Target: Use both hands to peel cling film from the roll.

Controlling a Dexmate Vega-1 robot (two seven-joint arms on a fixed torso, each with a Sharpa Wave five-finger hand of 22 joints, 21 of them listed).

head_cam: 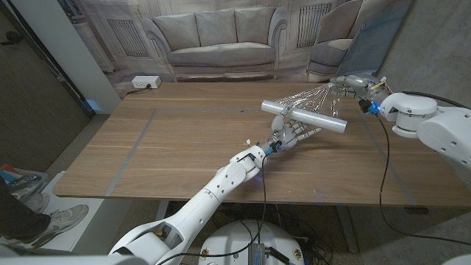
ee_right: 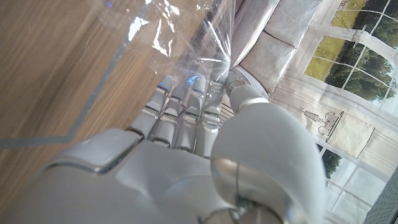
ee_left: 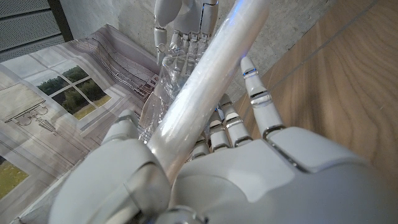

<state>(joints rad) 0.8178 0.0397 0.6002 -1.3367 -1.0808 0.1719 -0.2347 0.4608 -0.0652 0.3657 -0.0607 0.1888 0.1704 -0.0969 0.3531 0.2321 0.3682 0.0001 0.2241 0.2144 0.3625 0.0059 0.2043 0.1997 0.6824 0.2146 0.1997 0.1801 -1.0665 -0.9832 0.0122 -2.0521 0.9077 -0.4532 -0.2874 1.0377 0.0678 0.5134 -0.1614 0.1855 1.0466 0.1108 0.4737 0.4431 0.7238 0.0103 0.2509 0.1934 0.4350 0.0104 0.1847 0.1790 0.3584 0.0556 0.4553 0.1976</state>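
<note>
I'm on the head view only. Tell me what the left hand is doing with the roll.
Observer: In the left wrist view the left hand grips the roll, thumb on one side, fingers on the other.
Operator: Report the right hand's hold on the film.
Observer: In the right wrist view the right hand pinches the cling film between its thumb and fingers.
Operator: Say whether any film is off the roll.
Observer: Yes. The left wrist view shows crinkled film stretched from the roll to the right hand's fingers.
</note>
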